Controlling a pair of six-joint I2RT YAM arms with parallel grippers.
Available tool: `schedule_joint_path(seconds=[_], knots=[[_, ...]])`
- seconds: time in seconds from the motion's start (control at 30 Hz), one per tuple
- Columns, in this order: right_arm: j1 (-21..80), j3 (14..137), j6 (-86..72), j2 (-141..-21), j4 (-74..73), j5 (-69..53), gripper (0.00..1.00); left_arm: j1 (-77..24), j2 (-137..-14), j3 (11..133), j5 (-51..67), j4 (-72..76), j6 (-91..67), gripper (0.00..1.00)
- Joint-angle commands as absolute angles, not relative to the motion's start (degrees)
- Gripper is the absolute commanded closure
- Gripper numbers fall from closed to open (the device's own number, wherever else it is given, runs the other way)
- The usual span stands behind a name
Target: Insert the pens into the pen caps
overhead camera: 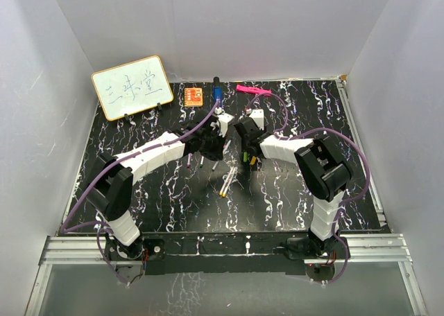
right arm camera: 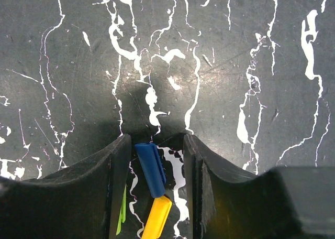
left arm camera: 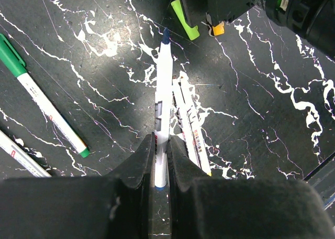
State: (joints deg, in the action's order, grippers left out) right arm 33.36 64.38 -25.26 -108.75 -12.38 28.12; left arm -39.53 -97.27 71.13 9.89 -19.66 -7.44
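In the overhead view the two arms meet at the centre of the table and cover most of what lies there. The loose pens nearby show only as thin slivers, but some of their coloured ends can be made out.

The left gripper (left arm camera: 161,142) is pinched narrow on the blue-tipped pen (left arm camera: 163,87). It grips the rear of the white barrel, so that end is hidden between the pads. The bare dark-blue tip points to 12 o'clock in the left wrist view.

- **3 o'clock of that barrel:** two more pens (left arm camera: 189,126) lie just beside it, side by side. Their print is too blurred to read, and one ends in yellow toward 5 o'clock.
- **9 o'clock:** a green pen (left arm camera: 49,110) lies on a diagonal, green at both ends. Its clip end is cut by the frame edge.
- **8 o'clock:** another pen (left arm camera: 18,158) is cut off by the frame edge and the gripper body.
- **12 o'clock:** a green cap (left arm camera: 184,20) and an orange cap (left arm camera: 218,28) stick out from under the right arm's dark body, each partly covered.

The right gripper (right arm camera: 156,142) stands moderately wide. The blue cap (right arm camera: 151,168) lies between its fingers on the black marbled table (right arm camera: 235,66), with a gap showing on each side.

A yellow cap (right arm camera: 157,215) touches the blue cap's end at 6 o'clock and runs off the bottom edge. A green sliver (right arm camera: 121,213) at 7 o'clock is mostly hidden by the finger.
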Motion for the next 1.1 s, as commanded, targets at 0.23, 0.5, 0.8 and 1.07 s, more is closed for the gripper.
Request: schedule_joint_path(seconds=[0.23, 0.5, 0.8, 1.07], knots=[[34.0, 60.43, -25.48, -111.39, -24.9, 21.83, 0.67, -39.18, -96.37, 70.93, 10.72, -19.42, -7.56, 1.0], [34.19, 58.54, -25.66, -109.24, -24.72, 19.47, 0.7, -39.2, -96.58, 71.1, 11.07, -19.34, -7.64, 1.0], [34.19, 58.84, -25.71, -110.65, -24.48, 19.86, 0.73, -39.2, -96.34, 70.71, 11.0, -19.38, -7.76, 1.0], [33.67, 58.23, -26.05, -112.57, -23.39, 15.65, 0.74, -39.2, -95.83, 70.66, 10.7, -19.51, -7.73, 1.0]])
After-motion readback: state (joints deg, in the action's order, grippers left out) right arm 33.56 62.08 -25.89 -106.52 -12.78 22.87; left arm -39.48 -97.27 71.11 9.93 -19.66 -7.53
